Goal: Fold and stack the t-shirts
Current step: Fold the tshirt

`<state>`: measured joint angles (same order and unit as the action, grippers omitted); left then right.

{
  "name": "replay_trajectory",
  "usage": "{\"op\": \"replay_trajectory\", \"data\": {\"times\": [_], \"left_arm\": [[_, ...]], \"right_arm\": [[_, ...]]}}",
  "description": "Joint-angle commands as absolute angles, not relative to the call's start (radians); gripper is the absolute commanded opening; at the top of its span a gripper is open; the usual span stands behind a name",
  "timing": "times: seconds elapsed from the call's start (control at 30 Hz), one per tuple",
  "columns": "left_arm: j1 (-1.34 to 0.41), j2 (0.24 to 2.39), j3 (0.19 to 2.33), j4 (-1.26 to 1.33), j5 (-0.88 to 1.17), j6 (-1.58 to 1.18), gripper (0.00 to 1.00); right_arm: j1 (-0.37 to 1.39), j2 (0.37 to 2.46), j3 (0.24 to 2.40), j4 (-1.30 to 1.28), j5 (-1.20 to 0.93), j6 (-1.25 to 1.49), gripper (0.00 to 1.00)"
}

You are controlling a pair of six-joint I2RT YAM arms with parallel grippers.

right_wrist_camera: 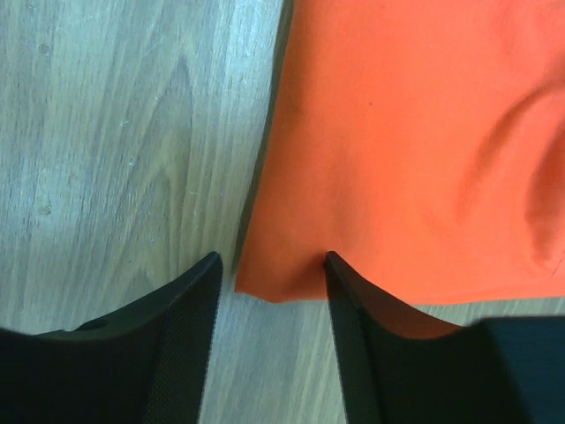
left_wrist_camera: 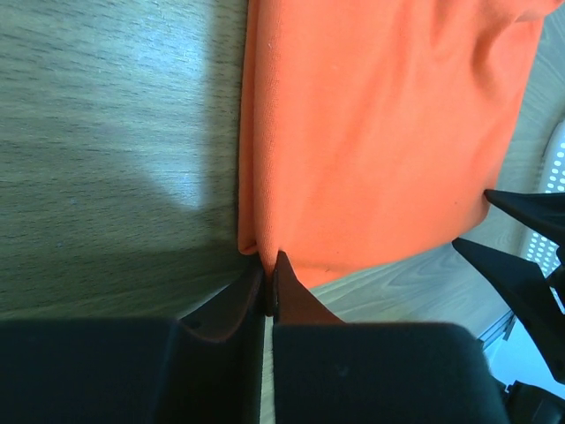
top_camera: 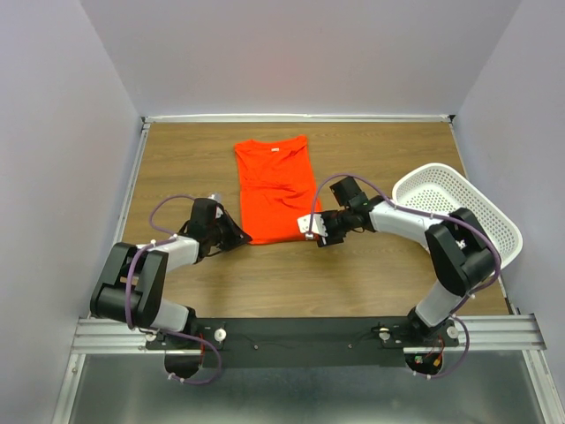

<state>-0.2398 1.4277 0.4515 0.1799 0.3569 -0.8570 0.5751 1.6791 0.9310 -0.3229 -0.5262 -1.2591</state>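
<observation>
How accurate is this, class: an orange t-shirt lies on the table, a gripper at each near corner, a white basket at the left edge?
One slip: the white basket stands at the table's right edge, as the top external view shows. The rest holds: the orange t-shirt lies there, left gripper and right gripper at its near corners.
</observation>
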Motion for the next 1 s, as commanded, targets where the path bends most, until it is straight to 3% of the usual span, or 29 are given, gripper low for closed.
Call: {"op": "replay_trajectory", "data": {"times": [0.0, 0.13, 0.23, 0.33, 0.37, 0.5, 0.8, 0.97], "left_arm": [[-0.245, 1.427, 0.462, 0.187, 0.360, -0.833, 0.09], [-0.245, 1.433, 0.469, 0.189, 0.377, -0.827, 0.09], [-0.244, 1.437, 0.472, 0.195, 0.388, -0.825, 0.09], [-0.244, 1.440, 0.474, 0.201, 0.402, -0.819, 0.08], [-0.245, 1.439, 0.474, 0.202, 0.406, -0.816, 0.05], [-0.245, 1.414, 0.459, 0.203, 0.433, -0.807, 0.00], [-0.256, 1.218, 0.399, 0.039, 0.546, -0.818, 0.00], [-0.356, 1.033, 0.380, -0.126, 0.561, -0.900, 0.00]], "right_arm": [[0.578, 1.700, 0.922, -0.321, -0.495, -1.279, 0.56], [0.580, 1.716, 0.919, -0.322, -0.522, -1.276, 0.52], [0.580, 1.733, 0.922, -0.322, -0.517, -1.276, 0.44], [0.581, 1.747, 0.917, -0.322, -0.528, -1.279, 0.28], [0.580, 1.749, 0.920, -0.322, -0.532, -1.275, 0.17], [0.580, 1.741, 0.922, -0.339, -0.552, -1.262, 0.01], [0.581, 1.545, 0.907, -0.574, -0.709, -1.247, 0.00], [0.580, 1.415, 0.896, -0.709, -0.773, -1.200, 0.01]]}}
